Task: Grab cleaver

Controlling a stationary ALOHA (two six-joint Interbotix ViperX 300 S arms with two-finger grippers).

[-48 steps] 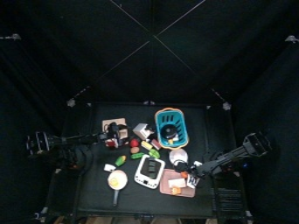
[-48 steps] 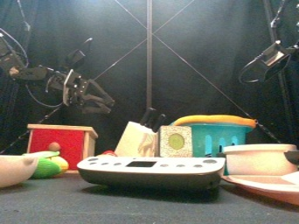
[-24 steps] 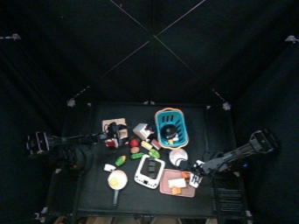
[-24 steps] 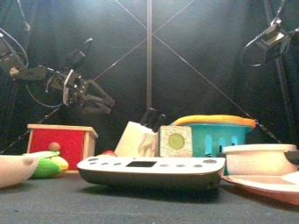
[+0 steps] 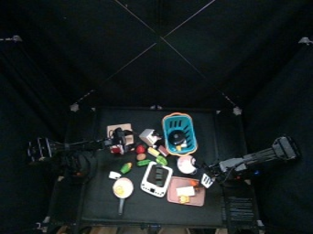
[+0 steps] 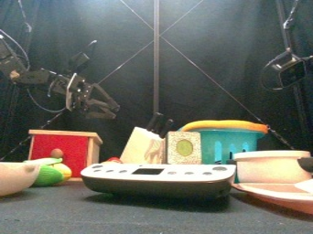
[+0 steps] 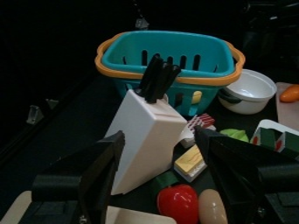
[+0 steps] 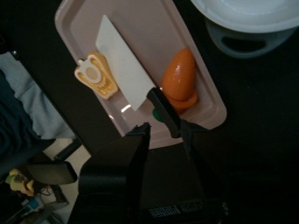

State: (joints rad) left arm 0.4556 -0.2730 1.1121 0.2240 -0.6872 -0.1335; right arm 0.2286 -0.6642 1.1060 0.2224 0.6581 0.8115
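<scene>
R gripper (image 8: pixel 163 144): black jaws well apart, empty, over black handle of broad white-bladed cleaver (image 8: pixel 131 83). Cleaver flat on pink plastic tray, orange carrot (image 8: pixel 179 79) just beside handle. Risk: jaw snags carrot or tray edge; flat handle slips on closing. L gripper (image 7: pixel 158 179) parked by white knife block (image 7: pixel 146 136), open.

The cleaver (image 8: pixel 131 77) lies on the tray (image 8: pixel 82 19), beside a carrot (image 8: pixel 180 77).

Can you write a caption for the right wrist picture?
Open right gripper hovering over the cleaver on the pink tray, beside a carrot.
</scene>
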